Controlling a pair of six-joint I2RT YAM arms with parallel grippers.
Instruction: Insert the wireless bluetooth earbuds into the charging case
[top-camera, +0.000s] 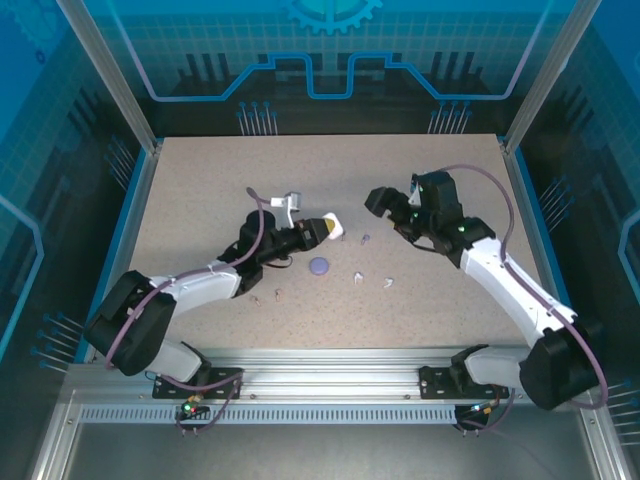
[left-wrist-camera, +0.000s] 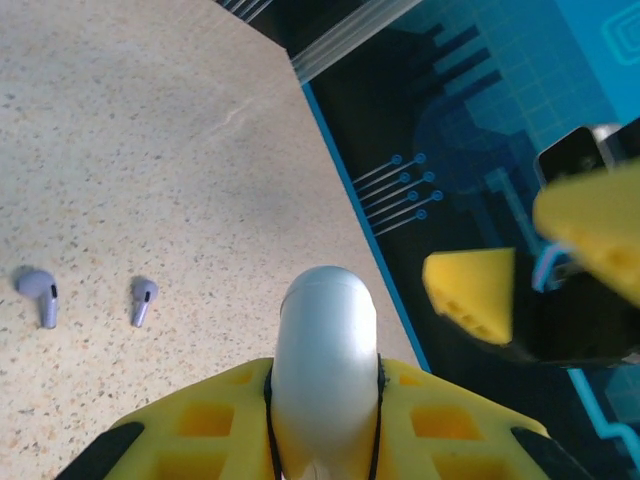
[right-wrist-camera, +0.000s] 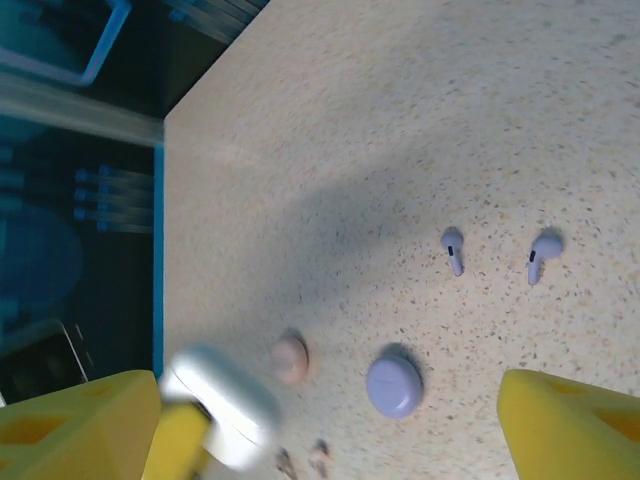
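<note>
Speckled beige table (top-camera: 200, 180) carries the task's things. One purple earbud (right-wrist-camera: 453, 248) and a second purple earbud (right-wrist-camera: 541, 255) lie side by side on it, apart from each other, with the stems almost parallel and pointing back toward the wrist camera. A round purple case (right-wrist-camera: 393, 385) lies near them, closer to the camera.

The right gripper (top-camera: 385, 208) hangs above with its jaws spread wide and nothing between them. Its closing line runs across the stems, so I judge it can pinch an earbud from the sides after it descends.

The left gripper (left-wrist-camera: 325, 440) is clenched on the white charging case (left-wrist-camera: 325, 350) and holds it above the table, so the right arm is the free one for the pick.
</note>
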